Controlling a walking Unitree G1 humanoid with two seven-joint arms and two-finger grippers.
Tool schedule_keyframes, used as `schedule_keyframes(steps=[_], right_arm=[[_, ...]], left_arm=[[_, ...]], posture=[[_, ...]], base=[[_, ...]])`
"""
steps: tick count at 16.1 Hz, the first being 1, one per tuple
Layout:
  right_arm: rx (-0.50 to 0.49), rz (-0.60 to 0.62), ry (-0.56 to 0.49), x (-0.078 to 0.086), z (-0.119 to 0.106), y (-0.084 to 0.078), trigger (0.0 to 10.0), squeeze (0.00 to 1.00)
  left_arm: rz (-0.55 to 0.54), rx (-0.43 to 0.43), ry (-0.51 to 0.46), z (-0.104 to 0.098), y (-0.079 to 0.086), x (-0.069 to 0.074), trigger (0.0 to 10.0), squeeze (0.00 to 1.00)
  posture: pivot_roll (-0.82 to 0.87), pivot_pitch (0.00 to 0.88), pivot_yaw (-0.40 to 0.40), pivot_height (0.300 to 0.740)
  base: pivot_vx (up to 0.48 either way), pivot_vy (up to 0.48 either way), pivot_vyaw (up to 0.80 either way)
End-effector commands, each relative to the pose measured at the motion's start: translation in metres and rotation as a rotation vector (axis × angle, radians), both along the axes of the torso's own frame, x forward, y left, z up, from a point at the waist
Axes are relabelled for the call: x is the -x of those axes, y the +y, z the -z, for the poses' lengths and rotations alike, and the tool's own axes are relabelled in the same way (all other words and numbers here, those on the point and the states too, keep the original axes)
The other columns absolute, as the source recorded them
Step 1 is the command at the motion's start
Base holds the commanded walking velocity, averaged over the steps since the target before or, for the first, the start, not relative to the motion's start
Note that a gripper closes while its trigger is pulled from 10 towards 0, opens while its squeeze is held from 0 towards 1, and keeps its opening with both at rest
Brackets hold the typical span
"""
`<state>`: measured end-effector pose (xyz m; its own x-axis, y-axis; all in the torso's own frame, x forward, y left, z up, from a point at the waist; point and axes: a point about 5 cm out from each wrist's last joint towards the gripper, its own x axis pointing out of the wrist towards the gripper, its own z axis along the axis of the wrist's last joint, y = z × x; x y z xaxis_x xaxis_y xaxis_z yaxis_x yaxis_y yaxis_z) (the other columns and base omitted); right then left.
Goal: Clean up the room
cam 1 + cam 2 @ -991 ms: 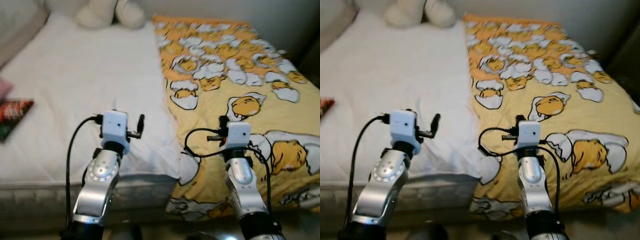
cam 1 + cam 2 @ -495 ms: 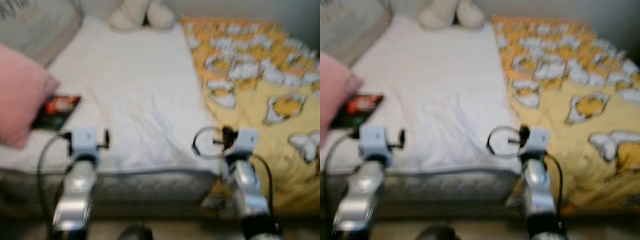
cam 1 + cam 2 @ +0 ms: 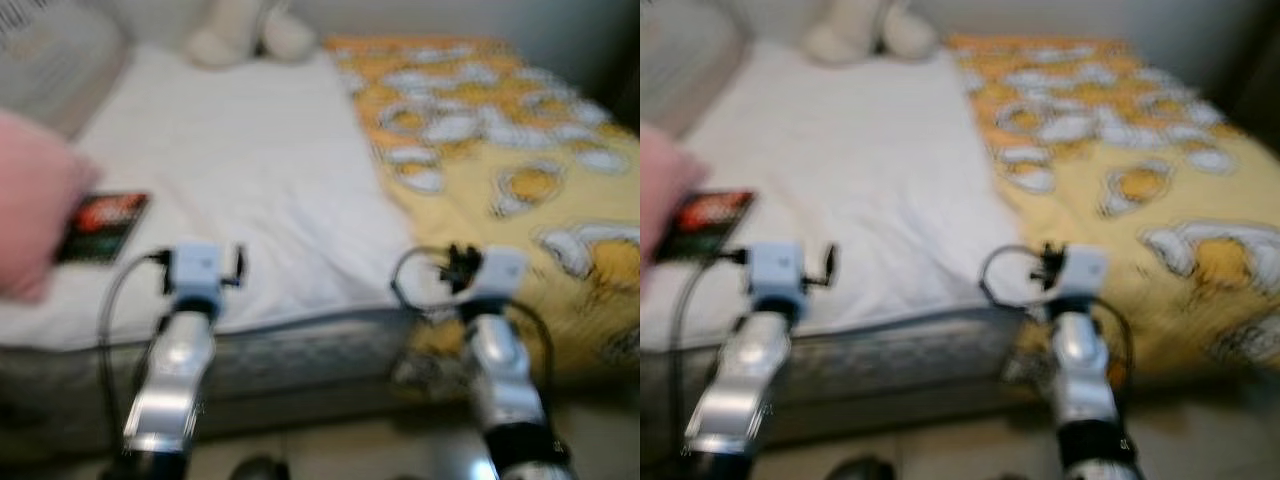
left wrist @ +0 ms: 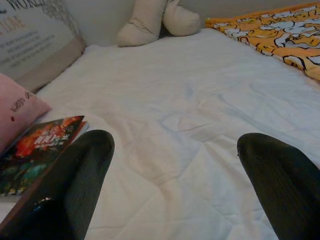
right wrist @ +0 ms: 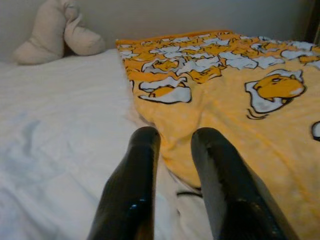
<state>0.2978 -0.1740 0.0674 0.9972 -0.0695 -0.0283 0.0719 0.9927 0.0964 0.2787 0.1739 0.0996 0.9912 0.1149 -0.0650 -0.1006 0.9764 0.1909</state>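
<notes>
Book (image 4: 42, 145) lies on the white bed (image 4: 200, 100) beside a pink pillow (image 4: 17, 112), near the left tool (image 4: 175, 170), whose fingers spread wide, empty. Right tool (image 5: 175, 165), fingers nearly together and empty, hovers at the yellow blanket (image 5: 235, 100) edge.

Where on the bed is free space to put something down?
The white sheet is bare between the book near the pink pillow and the yellow blanket. The head end is crowded by the plush toy. The blanket side is also flat.
</notes>
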Motion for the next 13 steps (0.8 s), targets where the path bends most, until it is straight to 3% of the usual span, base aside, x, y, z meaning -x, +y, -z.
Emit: schedule_keyframes(steps=[1,9,12,13], right_arm=[[0.009,0.006,-0.015,-0.0005,-0.0022,-0.0044,10.0,1.0],[0.01,-0.018,-0.012,-0.0019,-0.0011,-0.0032,10.0,1.0],[0.061,-0.034,0.0,-0.006,-0.0017,-0.0016,10.0,1.0],[0.072,-0.055,-0.009,-0.0095,-0.0048,0.0008,10.0,0.55]], left_arm=[[-0.004,0.007,-0.018,-0.0027,-0.0037,-0.0024,10.0,1.0],[0.009,-0.007,-0.03,-0.004,-0.0087,-0.004,10.0,1.0],[0.009,0.041,-0.033,-0.0044,-0.0085,-0.0051,10.0,1.0],[0.01,0.05,-0.017,-0.0028,-0.0089,-0.0054,10.0,0.0]], posture=[[0.02,0.0,0.006,0.711],[0.02,0.0,0.0,0.711],[0.03,0.0,0.0,0.711],[0.02,0.0,0.001,0.711]], base=[[0.0,0.0,0.0],[0.0,0.0,0.0],[0.0,0.0,0.0],[0.0,0.0,0.0]])
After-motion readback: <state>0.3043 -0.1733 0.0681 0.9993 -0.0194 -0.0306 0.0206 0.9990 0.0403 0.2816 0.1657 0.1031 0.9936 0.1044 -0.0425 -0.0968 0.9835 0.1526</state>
